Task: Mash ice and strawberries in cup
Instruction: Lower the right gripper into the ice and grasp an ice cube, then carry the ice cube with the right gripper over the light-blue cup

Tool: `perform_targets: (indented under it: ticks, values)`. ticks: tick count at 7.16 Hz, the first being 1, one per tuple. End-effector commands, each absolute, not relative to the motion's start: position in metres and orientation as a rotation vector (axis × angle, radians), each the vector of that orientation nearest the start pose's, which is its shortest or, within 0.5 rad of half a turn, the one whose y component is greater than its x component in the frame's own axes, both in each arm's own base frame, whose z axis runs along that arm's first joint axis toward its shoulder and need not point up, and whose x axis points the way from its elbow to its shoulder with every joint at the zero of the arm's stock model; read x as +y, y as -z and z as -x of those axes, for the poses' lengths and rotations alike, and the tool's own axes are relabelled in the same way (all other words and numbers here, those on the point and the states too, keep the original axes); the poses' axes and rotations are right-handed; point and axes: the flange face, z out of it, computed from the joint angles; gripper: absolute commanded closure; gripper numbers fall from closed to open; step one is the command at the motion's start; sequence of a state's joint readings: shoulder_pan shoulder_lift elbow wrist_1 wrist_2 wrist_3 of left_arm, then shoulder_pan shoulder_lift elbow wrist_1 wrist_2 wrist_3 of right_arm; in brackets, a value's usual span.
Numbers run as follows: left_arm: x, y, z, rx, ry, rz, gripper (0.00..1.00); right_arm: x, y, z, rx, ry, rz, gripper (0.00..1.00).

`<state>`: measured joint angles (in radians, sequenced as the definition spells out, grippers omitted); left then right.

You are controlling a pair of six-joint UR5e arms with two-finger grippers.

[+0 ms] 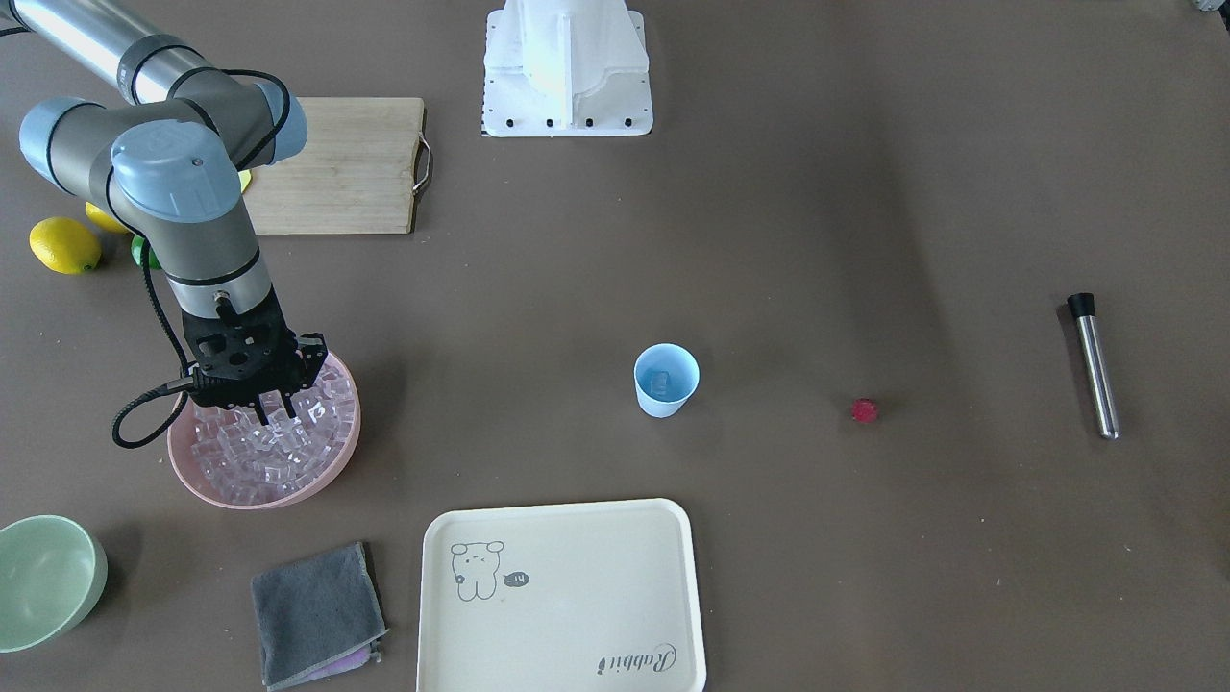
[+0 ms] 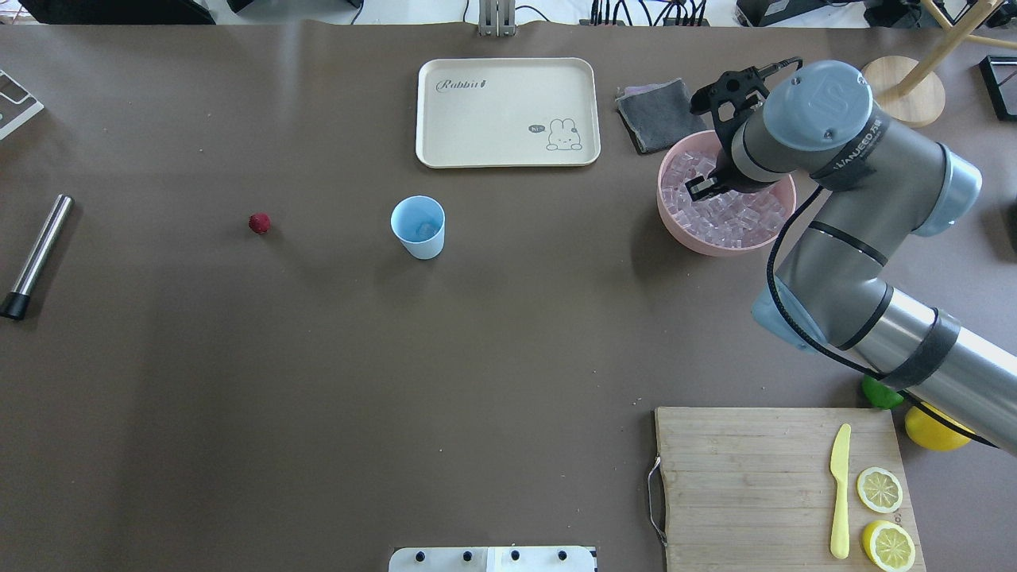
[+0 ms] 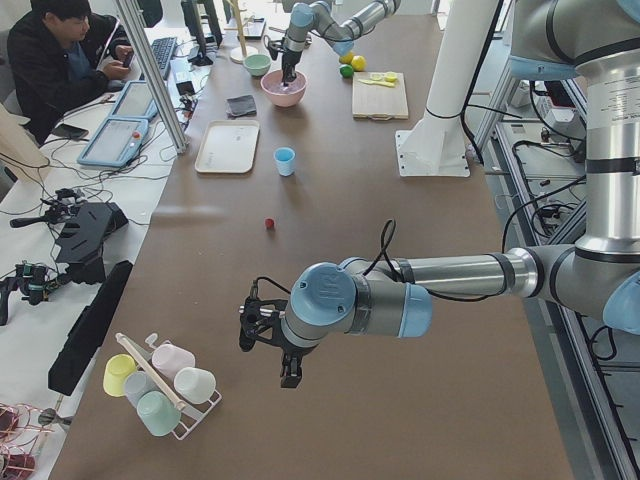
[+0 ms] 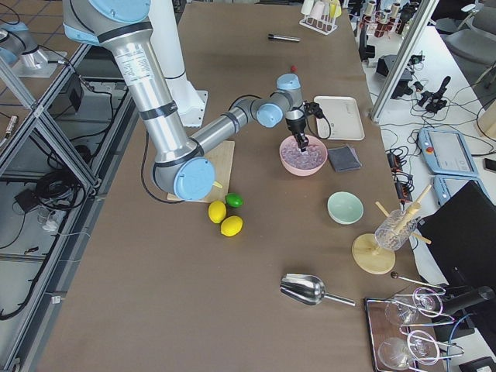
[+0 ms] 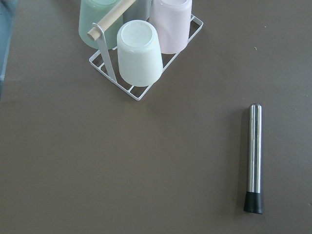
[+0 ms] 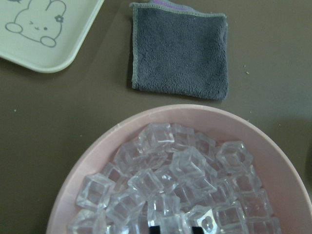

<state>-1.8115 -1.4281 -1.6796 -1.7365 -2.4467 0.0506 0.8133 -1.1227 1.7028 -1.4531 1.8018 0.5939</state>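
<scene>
The right gripper (image 1: 274,411), at centre left of the front view, closes its fingers on a cube of the ice (image 1: 259,452) heaped in the pink bowl (image 1: 192,476). The left gripper (image 3: 267,358) hangs low in the left-side view; clenched or released, I cannot tell. Overhead, the cup (image 2: 419,226) stands mid-frame with the strawberry (image 2: 259,223) well to its left. The tray (image 2: 507,111) above reads "Rabbit" and "hi"

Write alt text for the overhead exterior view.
The right gripper dips into a pink bowl of ice cubes on the view's right. A light-blue cup stands mid-table, a red strawberry lies to its left, and a metal rod lies near the left edge.
</scene>
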Motion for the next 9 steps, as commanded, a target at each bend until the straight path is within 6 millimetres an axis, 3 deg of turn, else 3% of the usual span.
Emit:
perform_targets:
  ticks: [1,2,3,5,6,7,8,9]
  values:
    - [-0.412,-0.647,0.16,0.848,0.121,-0.248,0.01,-0.549,-0.307,0.355,-0.62,0.224,-0.394,1.0]
    - [-0.412,-0.649,0.16,0.848,0.121,-0.246,0.01,-0.546,-0.283,0.353,-0.649,0.205,-0.418,1.0]
    - [-0.411,-0.648,0.159,0.85,0.121,-0.247,0.01,-0.535,-0.258,0.377,-0.703,0.105,-0.396,1.0]
    - [-0.412,-0.649,0.16,0.849,0.122,-0.245,0.01,-0.521,-0.183,0.427,-0.795,0.058,-0.399,1.0]
    - [-0.412,-0.647,0.16,0.848,0.121,-0.248,0.01,-0.509,-0.129,0.45,-0.869,-0.056,-0.398,1.0]
    - [-0.414,-0.648,0.161,0.848,0.123,-0.246,0.01,-0.502,-0.087,0.494,-0.893,-0.121,-0.393,1.0]
    - [-0.414,-0.646,0.161,0.848,0.121,-0.25,0.01,-0.5,-0.057,0.55,-0.867,-0.17,-0.403,1.0]
    - [-0.415,-0.646,0.161,0.848,0.121,-0.25,0.01,-0.505,-0.038,0.586,-0.862,-0.171,-0.422,1.0]
